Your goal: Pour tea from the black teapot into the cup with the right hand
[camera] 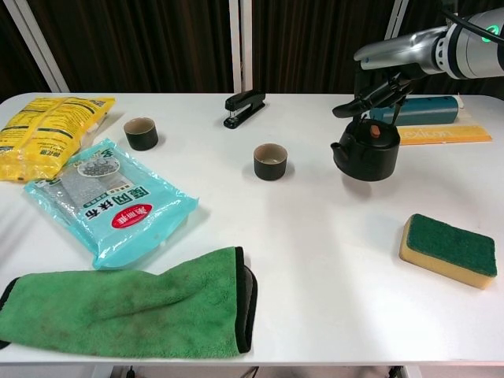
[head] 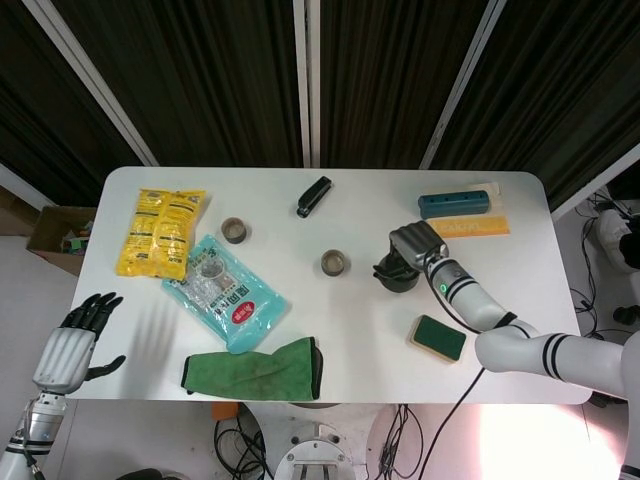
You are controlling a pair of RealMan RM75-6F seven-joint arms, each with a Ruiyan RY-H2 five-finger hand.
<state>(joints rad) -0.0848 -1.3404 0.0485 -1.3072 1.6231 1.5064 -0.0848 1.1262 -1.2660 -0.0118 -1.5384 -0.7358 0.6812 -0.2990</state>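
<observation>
Above the table (camera: 315, 260), the right hand (camera: 383, 88) grips the black teapot (camera: 366, 150) (lidded) near the cup (camera: 270, 161).

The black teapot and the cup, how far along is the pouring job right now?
Done: the right hand holds the black teapot from above, and a shadow under it in the chest view suggests it is lifted off the table. In hand: carrying it, upright, spout facing the cup, which sits well apart. Left: bring it over the cup, tilt and pour. The left hand hangs off the table edge.
</observation>
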